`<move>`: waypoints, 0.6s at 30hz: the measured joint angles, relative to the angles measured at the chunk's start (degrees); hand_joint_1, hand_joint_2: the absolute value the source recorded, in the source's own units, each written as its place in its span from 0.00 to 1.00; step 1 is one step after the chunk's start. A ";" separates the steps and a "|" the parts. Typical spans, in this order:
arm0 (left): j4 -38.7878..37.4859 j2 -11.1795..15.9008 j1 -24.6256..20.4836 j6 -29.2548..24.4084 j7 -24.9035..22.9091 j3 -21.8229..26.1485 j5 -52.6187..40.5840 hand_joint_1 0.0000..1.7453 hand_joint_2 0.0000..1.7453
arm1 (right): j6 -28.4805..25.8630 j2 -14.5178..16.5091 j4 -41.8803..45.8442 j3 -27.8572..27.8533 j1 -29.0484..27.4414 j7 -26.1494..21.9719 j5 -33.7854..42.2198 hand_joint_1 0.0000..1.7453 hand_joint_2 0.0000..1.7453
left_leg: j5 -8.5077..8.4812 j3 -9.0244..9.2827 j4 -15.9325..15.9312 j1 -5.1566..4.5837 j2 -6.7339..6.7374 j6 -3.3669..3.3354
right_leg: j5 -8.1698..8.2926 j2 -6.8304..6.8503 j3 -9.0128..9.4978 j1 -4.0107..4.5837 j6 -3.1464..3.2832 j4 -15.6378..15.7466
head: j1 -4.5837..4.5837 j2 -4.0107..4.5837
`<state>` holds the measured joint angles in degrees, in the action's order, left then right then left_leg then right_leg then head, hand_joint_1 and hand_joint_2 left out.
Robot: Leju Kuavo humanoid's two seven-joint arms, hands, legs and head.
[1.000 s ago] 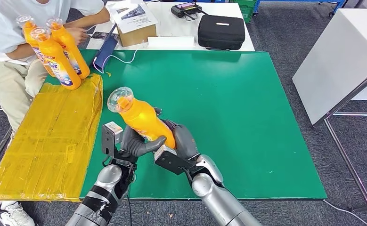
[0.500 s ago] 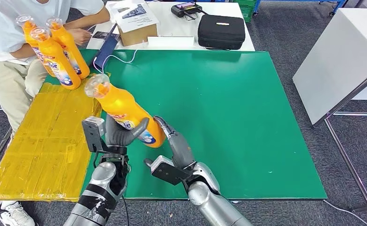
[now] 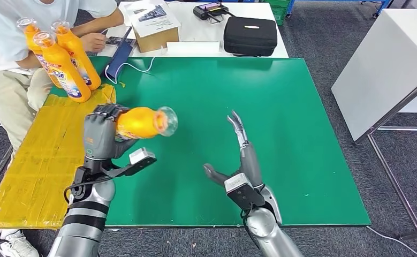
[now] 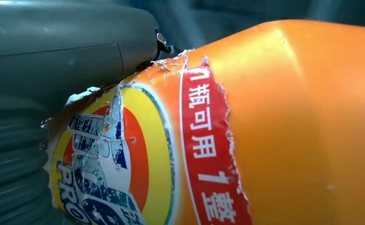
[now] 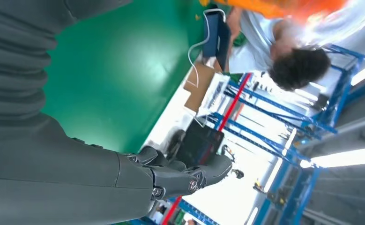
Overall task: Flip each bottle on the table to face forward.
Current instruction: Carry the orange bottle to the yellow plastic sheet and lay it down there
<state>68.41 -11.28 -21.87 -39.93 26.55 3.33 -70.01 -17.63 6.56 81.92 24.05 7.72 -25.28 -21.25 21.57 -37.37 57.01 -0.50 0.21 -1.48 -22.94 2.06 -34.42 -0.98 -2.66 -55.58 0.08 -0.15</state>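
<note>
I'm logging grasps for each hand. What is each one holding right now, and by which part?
The left hand grips the orange bottle around its lower body, cap end pointing sideways. The right hand holds nothing, fingers spread.

Bright even overhead light, soft shadows, motion-blurred bottle (image 3: pixel 142 122), wrist-view glare

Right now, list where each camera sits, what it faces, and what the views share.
Head view: high on the body, looking down at the green table; both arms, left robot hand gripping the orange bottle, right robot hand spread.
Left wrist view: behind that hand, against the bottle's label.
Right wrist view: behind its fingers, across the table.
Shared: bottle; table only in head and right wrist views.
</note>
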 joint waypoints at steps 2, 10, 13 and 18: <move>0.49 -0.25 -0.13 -0.07 -3.17 1.62 -0.17 1.00 1.00 | -0.05 -0.24 1.15 -0.52 -0.38 -0.26 0.58 0.00 1.00 | -0.01 0.00 0.00 0.03 0.01 0.01 | -0.01 0.01 0.01 0.03 0.01 0.00 | 0.01 0.00; -9.17 12.77 -4.10 -0.15 -35.21 -9.26 -19.75 1.00 1.00 | 0.07 -1.86 5.78 -3.53 -1.37 -0.58 4.13 0.00 1.00 | -0.02 0.01 -0.01 0.09 0.29 0.04 | 0.01 -0.13 -0.10 0.10 0.06 -0.02 | 0.00 0.00; -16.98 16.59 -6.23 -0.14 -36.74 -14.10 -19.76 1.00 1.00 | 0.17 -2.22 7.19 -4.35 -1.45 -0.73 4.67 0.00 1.00 | -0.03 0.00 -0.01 0.09 0.26 0.05 | 0.00 -0.12 -0.07 0.09 0.07 -0.03 | 0.01 0.00; -25.54 18.85 -8.01 -0.15 -37.30 -17.12 -19.68 1.00 1.00 | 0.17 -2.54 8.37 -4.96 -1.66 -0.87 5.20 0.00 1.00 | -0.03 -0.07 -0.01 0.04 0.27 0.05 | 0.01 -0.13 -0.10 0.03 0.06 -0.02 | 0.02 0.00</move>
<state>42.87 7.57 -29.88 -40.09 -10.75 -13.79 -89.68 -17.46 4.03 90.29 19.09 6.05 -26.15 -16.05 21.54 -37.44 57.01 -0.46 0.48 -1.43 -22.93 1.94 -34.52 -0.95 -2.60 -55.59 0.10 -0.15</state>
